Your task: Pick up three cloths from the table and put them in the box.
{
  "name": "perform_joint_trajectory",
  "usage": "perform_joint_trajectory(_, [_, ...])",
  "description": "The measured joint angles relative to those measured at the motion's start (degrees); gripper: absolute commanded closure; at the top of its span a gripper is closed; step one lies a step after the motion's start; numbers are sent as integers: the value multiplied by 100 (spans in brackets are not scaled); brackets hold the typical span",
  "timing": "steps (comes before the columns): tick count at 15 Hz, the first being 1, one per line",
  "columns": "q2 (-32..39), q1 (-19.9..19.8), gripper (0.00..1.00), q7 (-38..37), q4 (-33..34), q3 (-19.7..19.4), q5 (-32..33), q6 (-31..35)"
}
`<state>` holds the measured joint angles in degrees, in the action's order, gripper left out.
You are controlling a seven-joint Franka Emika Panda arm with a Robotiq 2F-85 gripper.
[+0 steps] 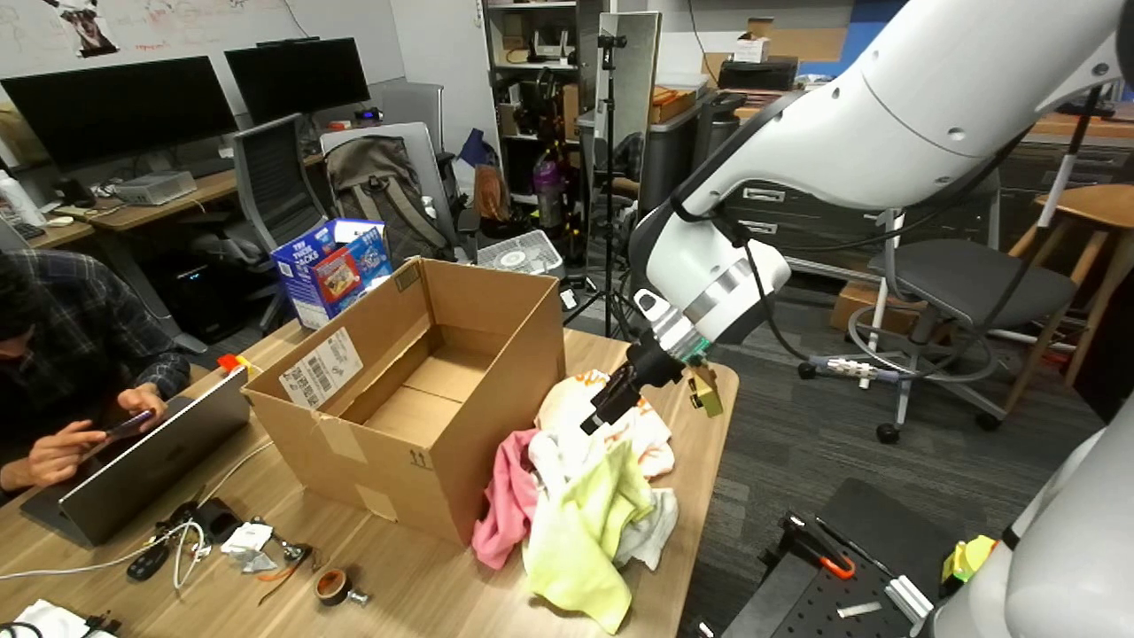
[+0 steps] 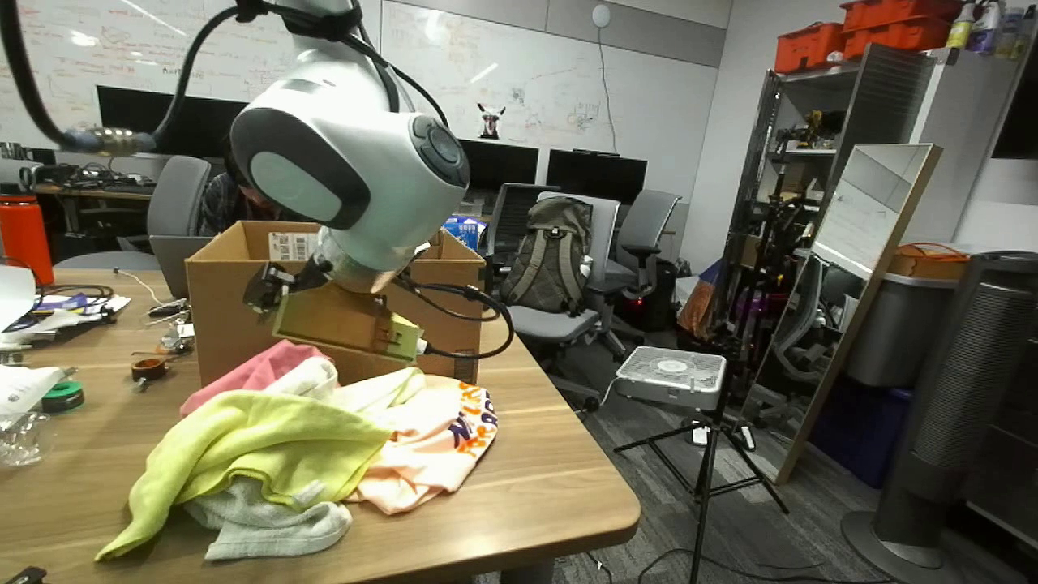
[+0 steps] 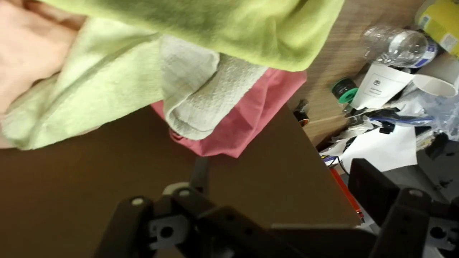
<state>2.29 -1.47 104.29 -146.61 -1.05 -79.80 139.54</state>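
– Where's the yellow cloth [image 2: 272, 446] vs. tool [image 3: 280, 168]?
– Below it, on the desk [image 1: 434, 594], out from the box [image 1: 496, 399], overlapping the pale-green cloth [image 3: 107, 82] and off-white cloth [image 3: 200, 104]. Long axis approx. along box wall, slanted.
– Tool state?
– Fingers well apart, nothing betw. them. Wrist view: all three lie off to one side; box wall shows thru the gap.
– So away from wall, then down?
– Prob. Room's on desk-edge side. Then up over box rim, which could snag fabric.

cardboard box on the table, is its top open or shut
Open: in an exterior view, nothing covers the top of the cardboard box, and its inner floor shows.
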Motion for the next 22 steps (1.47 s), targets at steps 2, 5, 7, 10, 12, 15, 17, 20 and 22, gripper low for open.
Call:
perform_joint_trajectory(2, [138, 8, 0, 740, 112, 15, -373, 322])
perform_joint_trajectory(5, [374, 12, 0, 1757, 258, 29, -797, 740])
perform_joint_trajectory(7, [534, 14, 0, 2340, 327, 33, -1049, 970])
perform_joint_trajectory(10, [759, 17, 0, 3030, 405, 36, -1392, 1264])
perform_joint_trajectory(12, [885, 20, 0, 3381, 444, 37, -1585, 1421])
perform_joint_trajectory(15, [1020, 46, 0, 3663, 456, 41, -1784, 1667])
perform_joint_trajectory(17, [1082, 91, 0, 3690, 456, 52, -1856, 1853])
perform_joint_trajectory(20, [1177, 183, 0, 3616, 452, 87, -1867, 2213])
perform_joint_trajectory(22, [1262, 266, 0, 3342, 442, 121, -1837, 2534])
